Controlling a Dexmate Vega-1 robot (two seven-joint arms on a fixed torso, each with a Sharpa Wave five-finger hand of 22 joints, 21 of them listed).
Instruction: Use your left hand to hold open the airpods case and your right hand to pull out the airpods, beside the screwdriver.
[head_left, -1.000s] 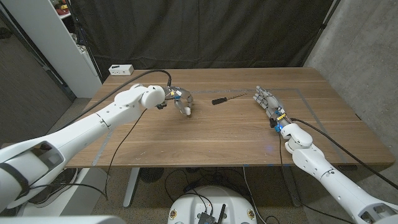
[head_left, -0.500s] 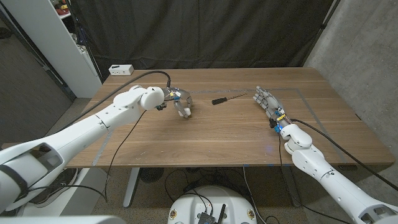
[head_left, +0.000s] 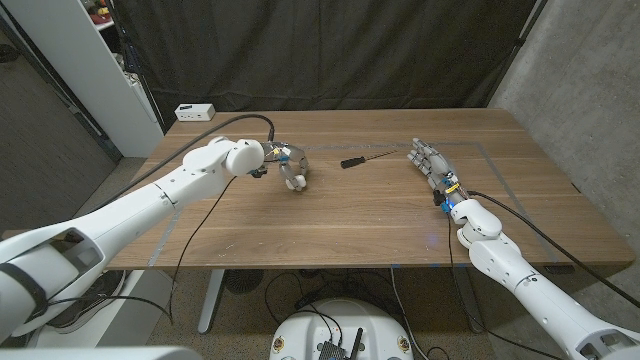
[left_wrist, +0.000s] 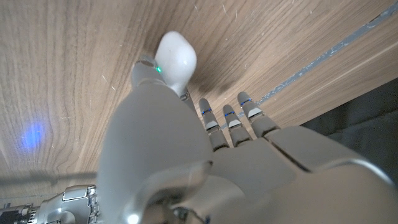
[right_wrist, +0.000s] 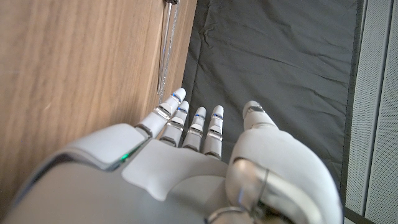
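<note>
The white airpods case (head_left: 294, 181) hangs just under my left hand (head_left: 287, 160), left of the table's middle. In the left wrist view the case (left_wrist: 176, 55) sits at the tip of the thumb, pinched there, its lid closed, a small green light beside it; the other fingers (left_wrist: 224, 118) reach out straight over the wood. The black-handled screwdriver (head_left: 365, 159) lies to the right of that hand. Further right, my right hand (head_left: 428, 160) holds nothing, its fingers straight and apart. The right wrist view shows its fingers (right_wrist: 186, 118) pointing toward the screwdriver's shaft (right_wrist: 166, 37).
A small white box (head_left: 194, 111) sits at the table's back left corner. A white cabinet (head_left: 75, 70) stands beyond the left edge. A thin tape line (head_left: 530, 195) runs across the right part of the wooden table (head_left: 340, 215).
My left hand has shifted the case slightly to the left and turned it a little. My right hand and the screwdriver have stayed where they were.
</note>
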